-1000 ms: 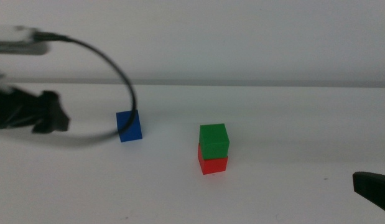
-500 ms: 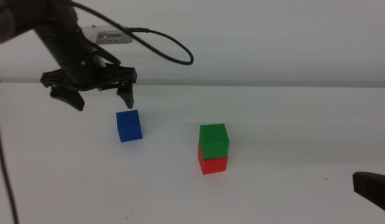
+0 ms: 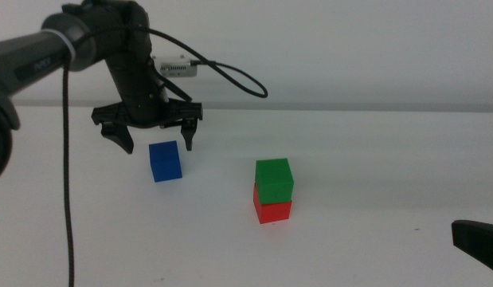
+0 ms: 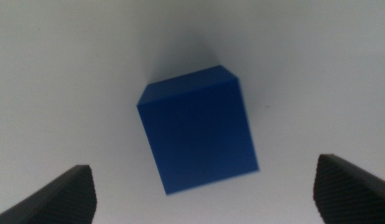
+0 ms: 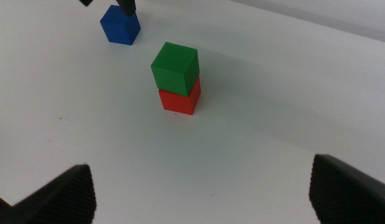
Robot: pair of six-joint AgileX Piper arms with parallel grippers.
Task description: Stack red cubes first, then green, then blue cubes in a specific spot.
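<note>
the left tool (image 3: 154, 140) hangs just above and behind the small matte deep-blue cube (image 3: 165, 161), its two dark jaws spread wide and holding nothing. in the left wrist view the blue cube (image 4: 198, 135) sits between the jaws but turned at a slight angle to them, its flat faces pointing roughly toward the pads. it rests on the smooth white table (image 3: 373, 159), near but clear of the stack: the small matte green cube (image 3: 274, 180) sits on the small matte bright-red cube (image 3: 271, 210), with the green one twisted a little and overhanging slightly on one side. the right tool (image 3: 477, 241) waits high at the near right edge of the table, jaws apart and empty, well away from the cubes.

the likely trouble starts with that angle. if the jaws close without the wrist turning to match the cube's faces, they could touch edges first, and the cube could spin, squirt out or ride up crooked. a descent that is off centre could also nudge it across the slick table. later, setting blue onto a green cube that is already askew leaves little margin: a tilted release or a sideways brush from a jaw could push green off red and undo the stack. the trailing black cable (image 3: 230, 73) seems clear of the cubes for now.
</note>
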